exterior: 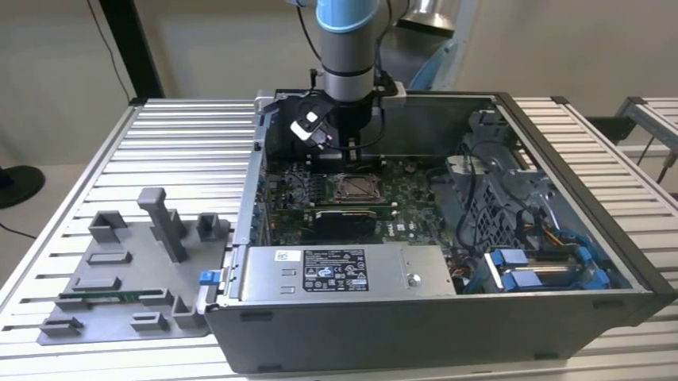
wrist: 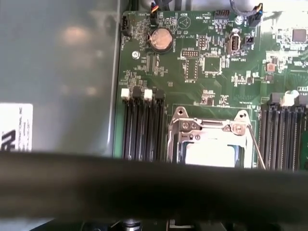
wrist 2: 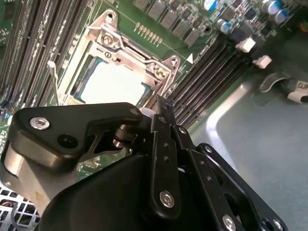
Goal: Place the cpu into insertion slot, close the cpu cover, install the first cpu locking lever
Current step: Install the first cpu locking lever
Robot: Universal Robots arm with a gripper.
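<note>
The cpu (wrist 2: pixel 114 83) lies in the insertion slot (exterior: pixel 355 188) on the green board, its pale silvery top showing through the window of the cpu cover (wrist 2: pixel 126 47). The cover lies flat over the chip. In the first wrist view the cpu (wrist: pixel 210 155) and the cover (wrist: pixel 202 126) show the same, with a thin metal lever (wrist: pixel 256 150) slanting along one side of the socket. My gripper (wrist 2: pixel 159 102) hangs just above the board beside the socket, fingers shut with nothing between them. In the exterior view the gripper (exterior: pixel 344 151) is behind the socket.
The board sits inside an open computer case (exterior: pixel 593 238) on a slatted table. Black memory slots (wrist: pixel 142 127) flank the socket. A power supply (exterior: pixel 339 271) and blue-clipped cables (exterior: pixel 525 268) fill the near side. A grey fixture tray (exterior: pixel 127 278) lies at the exterior view's left.
</note>
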